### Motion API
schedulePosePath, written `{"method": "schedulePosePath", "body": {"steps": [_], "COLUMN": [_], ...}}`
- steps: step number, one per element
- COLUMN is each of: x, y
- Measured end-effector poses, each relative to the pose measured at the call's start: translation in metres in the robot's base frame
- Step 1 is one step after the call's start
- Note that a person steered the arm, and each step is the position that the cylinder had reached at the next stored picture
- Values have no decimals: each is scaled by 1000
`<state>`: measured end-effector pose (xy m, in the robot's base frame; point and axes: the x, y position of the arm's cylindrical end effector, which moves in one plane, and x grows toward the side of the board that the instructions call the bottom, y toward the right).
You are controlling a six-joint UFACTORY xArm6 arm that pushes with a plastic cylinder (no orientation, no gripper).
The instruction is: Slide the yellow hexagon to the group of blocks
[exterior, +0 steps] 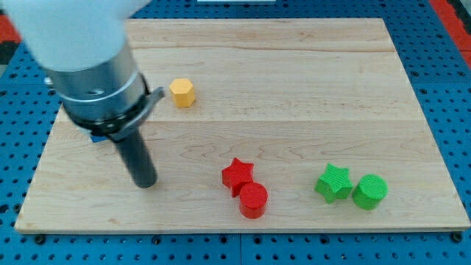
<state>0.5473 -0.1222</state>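
Single camera view, set high and tilted steeply down over the wooden worktop (294, 88), near enough that the board almost fills the frame; the arm (88, 66) looms large and blurred at the view's left.

Arm (73, 33): white housing above, grey metal collar below with dark clamp band. Straight black rod; my tip (146, 182) blunt, rounded.

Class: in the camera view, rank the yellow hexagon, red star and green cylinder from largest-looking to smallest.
1-2. green cylinder and red star: look about alike, too close to rank.
3. yellow hexagon, though it lies nearer the view's top, perhaps farther away.
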Motion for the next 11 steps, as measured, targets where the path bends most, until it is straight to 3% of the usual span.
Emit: {"method": "schedulePosePath", "body": {"steps": [3, 4, 6, 8, 10, 11], "x": [-56, -48, -150, -176, -105, -153], "y": [-73, -27, 146, 64, 67, 119]}}
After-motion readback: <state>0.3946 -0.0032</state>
